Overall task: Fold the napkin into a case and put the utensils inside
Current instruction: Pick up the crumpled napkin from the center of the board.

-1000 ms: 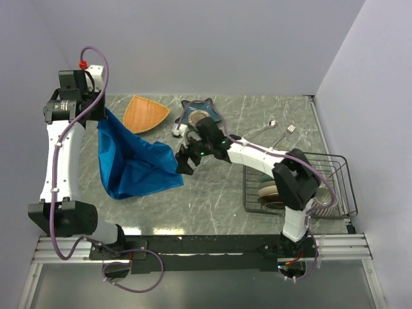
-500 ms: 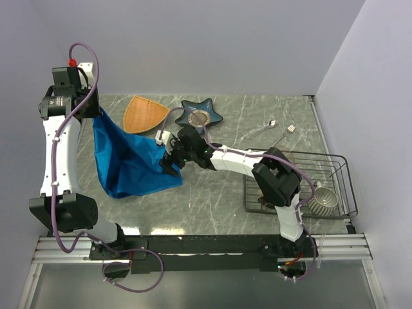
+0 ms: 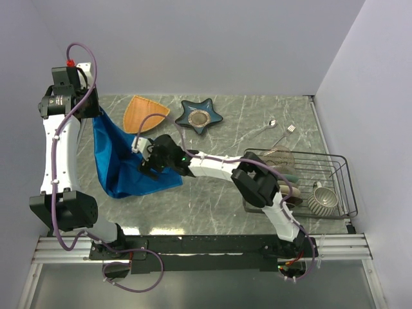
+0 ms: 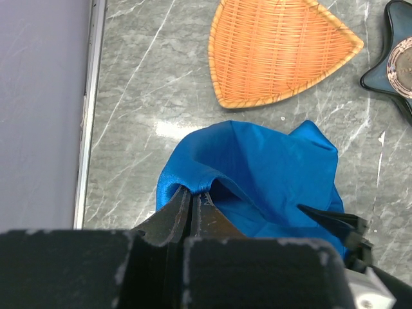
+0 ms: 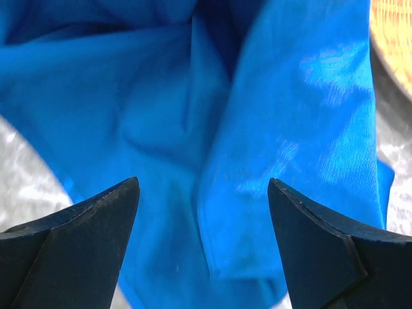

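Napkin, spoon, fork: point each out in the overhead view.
napkin [image 3: 122, 167], top view, middle of the draped cloth.
spoon [image 3: 271, 122], top view, its bowl.
fork [image 3: 291, 128], top view, its tined head.

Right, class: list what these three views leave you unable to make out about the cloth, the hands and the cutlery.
- Top view: the right hand overlaps the napkin; whether it touches is unclear.
- Left wrist view: the body of the left hand hides how much cloth it pinches.
- Top view: spoon and fork too small for detail.
- Right wrist view: frame edges cut off the napkin's outline.
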### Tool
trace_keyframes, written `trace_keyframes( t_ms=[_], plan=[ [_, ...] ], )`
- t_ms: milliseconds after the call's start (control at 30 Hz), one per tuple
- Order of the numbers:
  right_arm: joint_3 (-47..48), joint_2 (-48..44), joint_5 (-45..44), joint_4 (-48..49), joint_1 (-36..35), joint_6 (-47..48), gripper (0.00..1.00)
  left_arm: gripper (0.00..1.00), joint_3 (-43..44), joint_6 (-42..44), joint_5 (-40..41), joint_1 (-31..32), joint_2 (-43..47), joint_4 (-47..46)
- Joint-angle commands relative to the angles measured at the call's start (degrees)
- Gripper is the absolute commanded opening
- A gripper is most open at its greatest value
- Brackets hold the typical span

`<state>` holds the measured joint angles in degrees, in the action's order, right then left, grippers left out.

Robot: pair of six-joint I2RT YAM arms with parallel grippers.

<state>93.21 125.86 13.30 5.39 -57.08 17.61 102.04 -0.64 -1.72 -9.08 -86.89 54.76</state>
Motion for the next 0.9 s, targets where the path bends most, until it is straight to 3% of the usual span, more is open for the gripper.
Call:
trace_keyframes(
  t_ms=[0, 200, 500, 600, 667, 867],
  plan=[
    [7.15, 2.63, -7.66, -3.27, -1.19, -0.73, 0.86, 0.01, 2.38, -0.94, -0.92, -0.58, 0.41, -0.53],
    [10.06, 5.88, -14.51, -7.76, -1.19, -1.7, 0.78, 0.01, 1.67, -0.59, -1.18, -1.29, 1.02, -1.15],
    [4.1, 3.7, -17.34, -7.94, -0.75, 0.76, 0.47, 0.01, 1.32, 0.03, -1.62, -3.22, 1.9, -1.59],
    [1.9, 1.06, -17.17, -7.76, 0.39, 0.85, 0.3, 0.01, 0.88, 0.03, -1.45, -3.92, 2.69, -2.03],
    [1.19, -0.26, -16.29, -8.72, 1.18, 0.59, 0.0, 0.01, 0.71, 2.22, -1.71, -4.54, 3.22, -2.2],
    [-2.06, -11.66, -10.24, -11.1, 6.45, -2.57, 0.0, 0.01, 1.76, 4.77, -1.71, -5.07, 4.1, -2.11]
  ],
)
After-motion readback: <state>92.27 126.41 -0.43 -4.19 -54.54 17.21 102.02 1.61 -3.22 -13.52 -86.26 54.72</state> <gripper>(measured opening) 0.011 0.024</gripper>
